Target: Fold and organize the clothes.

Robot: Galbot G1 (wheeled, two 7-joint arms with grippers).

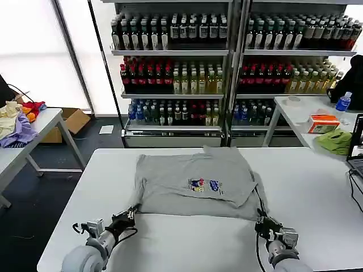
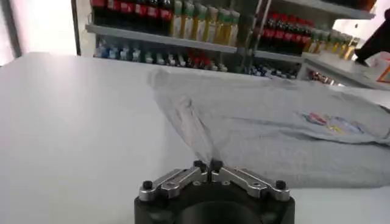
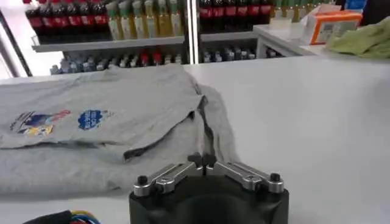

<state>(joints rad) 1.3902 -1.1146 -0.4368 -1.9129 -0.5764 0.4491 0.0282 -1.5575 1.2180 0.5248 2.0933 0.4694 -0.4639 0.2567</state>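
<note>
A light grey T-shirt [image 1: 195,180] with a small multicoloured chest print [image 1: 203,185] lies in the middle of the white table [image 1: 317,192], partly folded with one layer over another. My left gripper [image 1: 131,213] is shut on the shirt's near left corner. In the left wrist view the left gripper [image 2: 207,165] pinches a drawn-up point of the grey cloth [image 2: 274,131]. At the near right corner my right gripper [image 1: 262,219] is shut on the hem. The right wrist view shows the right gripper [image 3: 202,161] closed on a ridge of the shirt [image 3: 109,131].
Shelves of bottles [image 1: 181,62] stand behind the table. A side table at the left holds purple, yellow and red garments [image 1: 20,122]. The right-hand table carries a lime-green cloth [image 1: 334,140], an orange box [image 1: 323,123] and a blue bottle [image 1: 343,102]. A cardboard box [image 1: 71,120] sits on the floor.
</note>
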